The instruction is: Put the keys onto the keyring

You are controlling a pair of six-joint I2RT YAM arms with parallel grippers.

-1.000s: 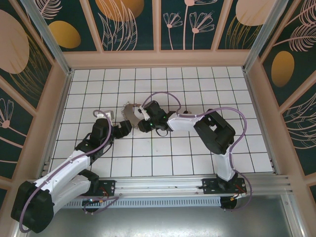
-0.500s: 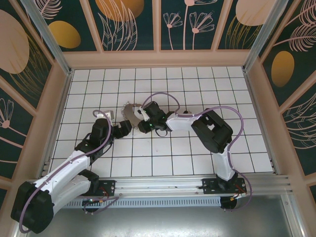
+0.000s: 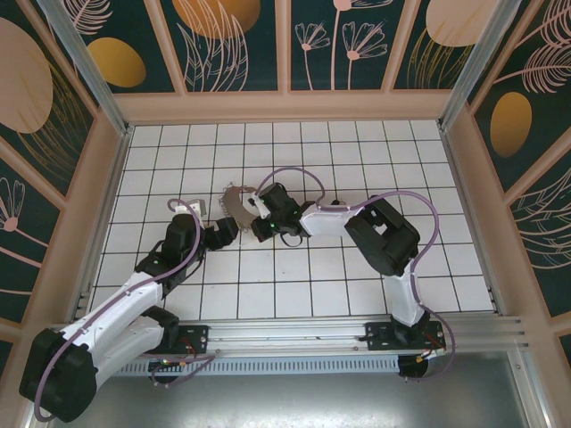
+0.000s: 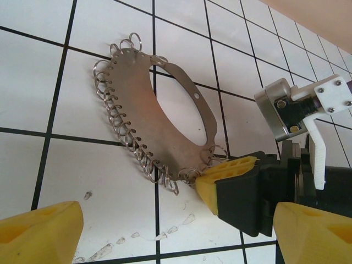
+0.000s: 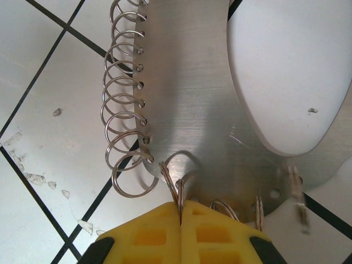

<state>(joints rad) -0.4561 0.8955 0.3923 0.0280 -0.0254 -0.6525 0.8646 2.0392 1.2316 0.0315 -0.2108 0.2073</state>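
The keyring (image 3: 235, 203) is a flat silvery metal plate (image 4: 132, 104) with an oval hole and several split rings along its edge. It lies on the white tiled floor left of centre. My right gripper (image 5: 181, 206) is shut on one split ring at the plate's (image 5: 187, 99) near corner, its yellow pads pressed together. It reaches the plate from the right (image 3: 256, 210), and its yellow pad (image 4: 228, 173) touches the plate's lower end. My left gripper (image 4: 176, 236) stands open just short of the plate (image 3: 223, 230), with nothing between its fingers. The keys are out of view.
The floor is white tile with black grid lines (image 3: 357, 152), boxed in by wooden walls (image 3: 285, 107) at the back and sides. A metal rail (image 3: 294, 334) runs along the near edge. Small scuff flecks (image 4: 137, 237) mark the tile near the plate.
My right gripper has closed its jaws onto a split ring of the keyring and edged slightly down. The left arm has stayed put.
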